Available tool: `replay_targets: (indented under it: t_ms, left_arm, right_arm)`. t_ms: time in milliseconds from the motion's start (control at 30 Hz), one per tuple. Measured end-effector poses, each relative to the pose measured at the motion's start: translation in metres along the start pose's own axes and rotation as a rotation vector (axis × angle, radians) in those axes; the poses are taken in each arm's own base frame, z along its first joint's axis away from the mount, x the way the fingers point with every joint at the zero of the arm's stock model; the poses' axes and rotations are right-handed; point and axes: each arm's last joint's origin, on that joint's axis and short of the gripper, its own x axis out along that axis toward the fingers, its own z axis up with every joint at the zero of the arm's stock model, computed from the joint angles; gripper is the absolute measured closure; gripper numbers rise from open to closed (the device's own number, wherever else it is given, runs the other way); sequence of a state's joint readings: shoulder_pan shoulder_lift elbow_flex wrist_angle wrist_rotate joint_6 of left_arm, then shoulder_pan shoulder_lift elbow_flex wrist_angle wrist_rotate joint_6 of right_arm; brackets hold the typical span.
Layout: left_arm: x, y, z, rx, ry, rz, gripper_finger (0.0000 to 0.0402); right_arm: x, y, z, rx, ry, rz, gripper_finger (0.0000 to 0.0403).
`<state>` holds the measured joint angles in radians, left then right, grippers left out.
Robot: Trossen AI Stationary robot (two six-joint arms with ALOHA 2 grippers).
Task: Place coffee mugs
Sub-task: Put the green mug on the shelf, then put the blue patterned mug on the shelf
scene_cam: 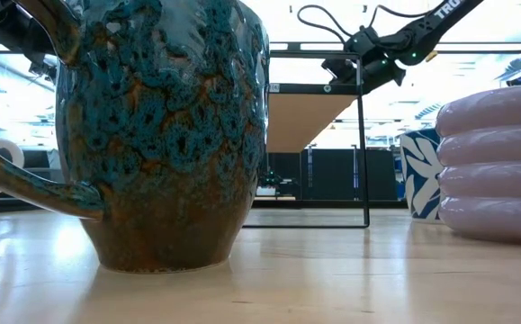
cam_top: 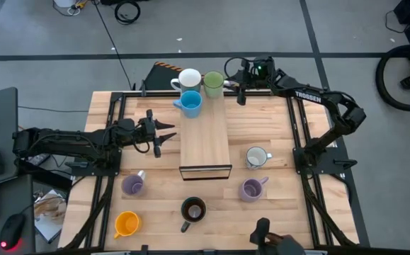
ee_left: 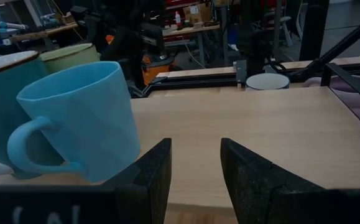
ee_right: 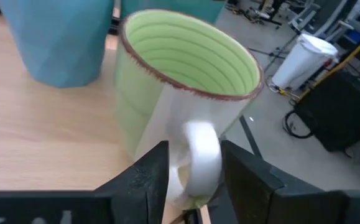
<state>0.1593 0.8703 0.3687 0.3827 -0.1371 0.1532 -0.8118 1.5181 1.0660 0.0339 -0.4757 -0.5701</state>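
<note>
Green mug (ee_right: 186, 87) standing upright at the far end of the long wooden board (cam_top: 205, 138), its pale handle (ee_right: 199, 158) lying between the two dark fingers of the right gripper (ee_right: 192, 180). The fingers are apart, one on either side of the handle; whether they press on it cannot be told. Just beyond this gripper, past the green mug, stand the light blue mug (cam_top: 190, 103) and the white mug (cam_top: 188, 79), close together. The left gripper (ee_left: 195, 171) hovers beside the board's left edge, fingers apart and holding nothing, the light blue mug just ahead of it. Off the board, toward the near table edge: patterned white mug (cam_top: 257, 157), two lilac mugs (cam_top: 251, 188) (cam_top: 132, 185), dark brown-black mug (cam_top: 192, 210), orange mug (cam_top: 126, 224).
</note>
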Motion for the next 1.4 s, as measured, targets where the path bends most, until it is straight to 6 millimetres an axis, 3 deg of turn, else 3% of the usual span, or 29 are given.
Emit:
replay_targets:
  t_ms: [667, 933, 1167, 1300, 1400]
  left_arm:
    - [0.0, 0.0, 0.0, -0.002, 0.0, 0.0, 0.0258]
    - [0.0, 0.0, 0.0, -0.002, 0.001, 0.0, 0.0258]
    - [0.0, 0.0, -0.001, -0.001, 0.009, -0.002, 0.0258]
    - [0.0, 0.0, -0.002, 0.001, 0.018, -0.003, 0.0258]
    - [0.0, 0.0, -0.002, 0.001, 0.022, -0.003, 0.0258]
  right_arm:
    - [-0.003, -0.005, 0.0, 0.009, -0.042, 0.006, 0.026]
    - [-0.005, -0.006, 0.003, 0.016, -0.023, -0.052, 0.0244]
    - [-0.02, -0.005, 0.017, -0.004, -0.048, -0.09, 0.0225]
    - [-0.032, 0.004, 0.027, 0.002, -0.023, -0.085, 0.0222]
    - [-0.037, 0.025, 0.037, 0.006, 0.028, -0.035, 0.0222]
